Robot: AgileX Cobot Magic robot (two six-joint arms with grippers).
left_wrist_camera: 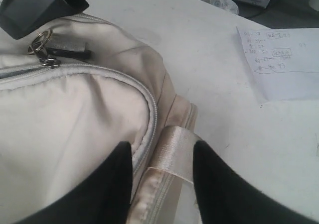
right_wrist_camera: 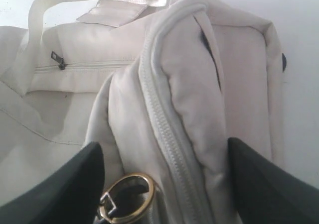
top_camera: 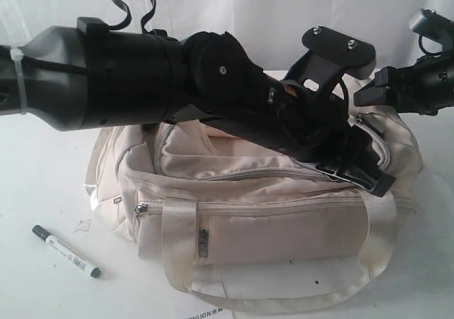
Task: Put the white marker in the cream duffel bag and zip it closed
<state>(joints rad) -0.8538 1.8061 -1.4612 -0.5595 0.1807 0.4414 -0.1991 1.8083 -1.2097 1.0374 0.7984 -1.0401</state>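
The marker (top_camera: 66,251) lies on the table (top_camera: 42,184) at the near left, well apart from the bag (top_camera: 269,220) and outside it, with its dark cap pointing to the far left. There is one marker and one bag. The bag sits in the middle of the table. The zips on its front are drawn shut, and two small zip pulls (top_camera: 142,208) show there. Only a little of the inside can be seen, so I cannot tell what it holds.

The left arm (top_camera: 142,78) crosses above the bag from the left and hides part of its top, but a long stretch of the main zip shows below the arm. A printed sheet (top_camera: 206,310) peeks out below the bag and is cut off by the near edge of the picture.

In the left wrist view, the left gripper (left_wrist_camera: 162,147) is spread over the end of the bag. Its two black fingers (left_wrist_camera: 117,189) stand apart with one satiny strap (left_wrist_camera: 174,154) between them. Whether they press on the strap cannot be made out.

In the right wrist view, the right gripper (right_wrist_camera: 164,144) is spread wide and holds nothing. A zipped fold of the bag and one metal ring (right_wrist_camera: 127,200) lie between its fingers (right_wrist_camera: 65,184). The right arm (top_camera: 418,81) comes in at the upper right and is cut off by the edge.

One sheet of handwritten paper (left_wrist_camera: 284,59) lies on the table beyond the end of the bag, and its writing is too small to read.
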